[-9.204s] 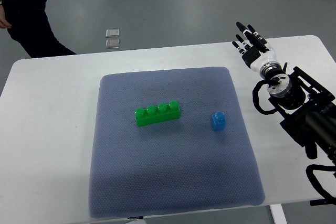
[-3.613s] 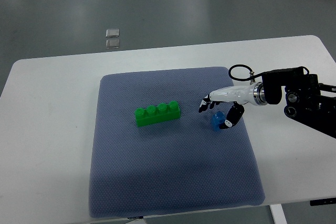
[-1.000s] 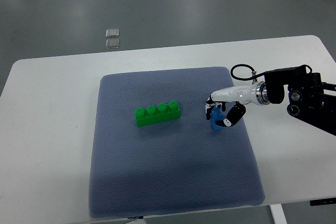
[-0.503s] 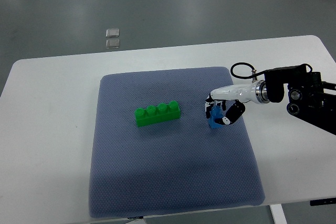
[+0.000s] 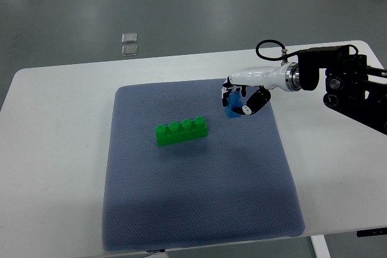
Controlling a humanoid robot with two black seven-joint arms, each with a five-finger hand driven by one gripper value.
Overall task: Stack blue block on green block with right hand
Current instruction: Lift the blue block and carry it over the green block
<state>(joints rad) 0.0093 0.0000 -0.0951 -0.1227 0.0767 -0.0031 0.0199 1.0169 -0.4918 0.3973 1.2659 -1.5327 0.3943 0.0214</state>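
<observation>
I have the blue block (image 5: pixel 233 103) pinched in the right robot hand (image 5: pixel 238 101), fingers curled around it, and it looks lifted clear of the grey mat (image 5: pixel 199 209) on the worktop (image 5: pixel 54 149). The green block (image 5: pixel 181 131) lies to the near left, apart from it. Pickup looks done; carrying across and seating it on the studs remain.

Right hand (image 5: pixel 240 98) extended leftward, fingers apparently curled closed.

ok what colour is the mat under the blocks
Greyish blue mat, with a fine dotted texture; top view.
</observation>
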